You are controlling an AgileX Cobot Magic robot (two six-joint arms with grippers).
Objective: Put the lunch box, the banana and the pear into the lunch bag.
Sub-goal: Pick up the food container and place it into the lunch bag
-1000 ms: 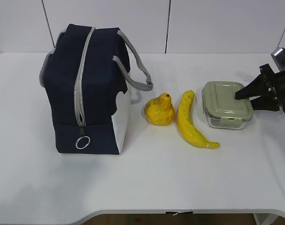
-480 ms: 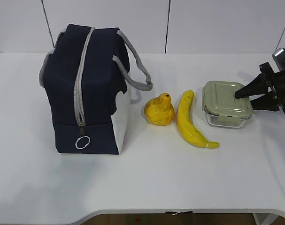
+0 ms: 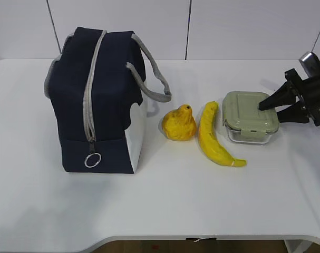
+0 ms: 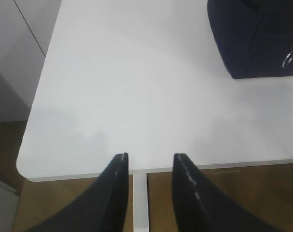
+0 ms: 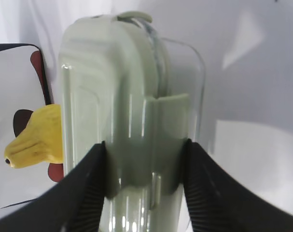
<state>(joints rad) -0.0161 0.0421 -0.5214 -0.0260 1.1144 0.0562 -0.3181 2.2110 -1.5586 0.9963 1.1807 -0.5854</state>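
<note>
The right tool [image 3: 263, 108] was clamped on the box [image 3: 250, 117], one finger on the lid and one below the lid's edge at the box's right end. In the right wrist view its two black fingers [image 5: 88, 188] pressed against both faces of the box [image 5: 132, 121], lid on one side and clear body on the other, at the pale green latch. The box appeared tilted, its right end raised slightly; whether its left end touched the tabletop [image 3: 175, 200] could not be told.

The left tool [image 4: 148, 162] hung over the tabletop's near left edge [image 4: 136, 96] with its fingers a narrow gap apart and nothing between them. It did not show in the exterior view.

Just left of the box lay the banana [image 3: 215, 138], lengthwise front to back, its pale tip toward the front. Beside it on the left sat the pear [image 3: 179, 124], stem up, close to the banana; the pear's stem end [image 5: 35, 137] also showed past the box in the right wrist view. Farther left stood the bag [image 3: 96, 97], upright, zipper closed with its ring pull low on the near face and its grey handles draped toward the pear. A corner of the bag [image 4: 257, 38] and the ring showed in the left wrist view.
</note>
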